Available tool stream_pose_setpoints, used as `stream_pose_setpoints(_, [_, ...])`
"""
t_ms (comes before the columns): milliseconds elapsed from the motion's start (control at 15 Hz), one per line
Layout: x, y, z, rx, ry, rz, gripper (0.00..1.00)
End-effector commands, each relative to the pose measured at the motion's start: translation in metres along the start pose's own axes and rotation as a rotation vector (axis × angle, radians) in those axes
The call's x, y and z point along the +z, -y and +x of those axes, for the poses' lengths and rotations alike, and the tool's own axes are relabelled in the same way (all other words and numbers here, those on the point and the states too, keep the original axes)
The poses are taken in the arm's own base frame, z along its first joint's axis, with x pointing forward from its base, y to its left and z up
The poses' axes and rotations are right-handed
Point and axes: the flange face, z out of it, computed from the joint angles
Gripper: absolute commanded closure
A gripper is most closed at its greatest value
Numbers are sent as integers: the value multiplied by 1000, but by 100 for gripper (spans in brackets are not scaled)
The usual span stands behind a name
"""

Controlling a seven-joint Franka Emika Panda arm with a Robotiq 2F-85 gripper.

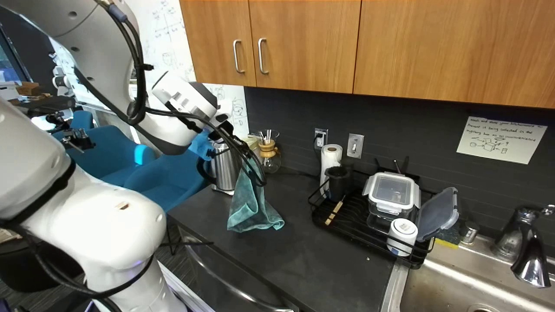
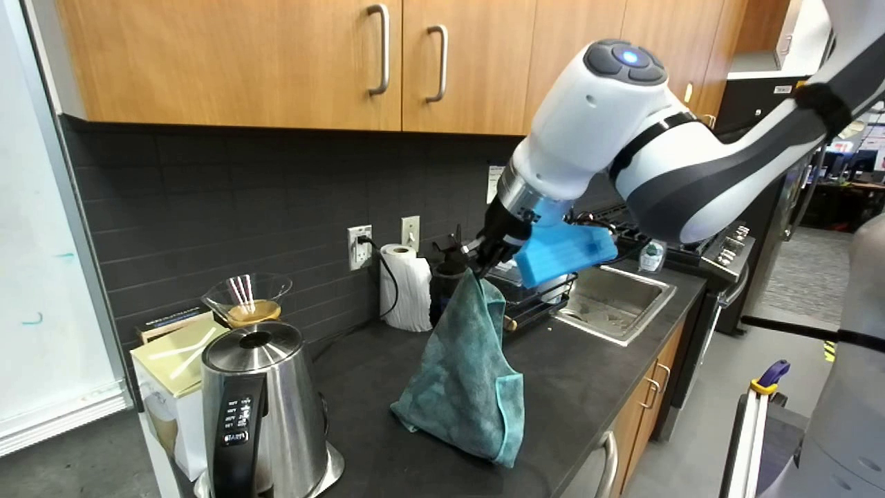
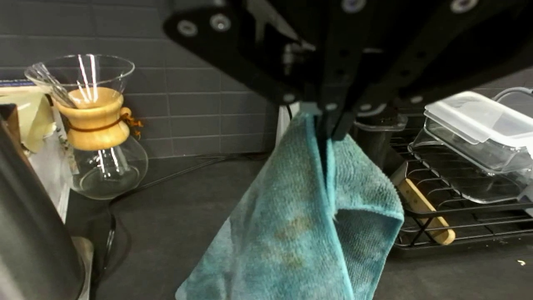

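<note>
A teal cloth (image 3: 283, 212) with brownish stains hangs in folds from my gripper (image 3: 325, 125), whose fingers are pinched together on its top end. In both exterior views the cloth (image 2: 460, 387) falls like a tent over the dark countertop (image 1: 303, 251). Its lower edge lies at the counter's surface or just above it; I cannot tell which. The fingertips are dark, and part of the pinched cloth is hidden behind them. A bright blue piece (image 2: 563, 252) sits on the wrist beside the gripper.
A steel kettle (image 2: 276, 415) and a glass coffee maker (image 3: 102, 129) stand on one side of the cloth. Opposite are a paper roll (image 2: 406, 290), a black dish rack (image 1: 355, 225) with glass containers, and a sink (image 1: 455, 281). Wooden cabinets (image 1: 303, 43) hang above.
</note>
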Motion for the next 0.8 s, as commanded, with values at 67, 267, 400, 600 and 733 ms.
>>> stream_pose_setpoints(67, [-50,-4,20,20,-29,-11,100])
stream_pose_setpoints(267, [-85,-11,26,26,-29,-22,100])
stream_pose_setpoints(400, [-104,-25,16,24,-36,-28,100])
stream_pose_setpoints(600, [-128,-28,30,29,-44,-43,100])
stream_pose_setpoints(733, [-129,-34,27,-12,-27,-89,100])
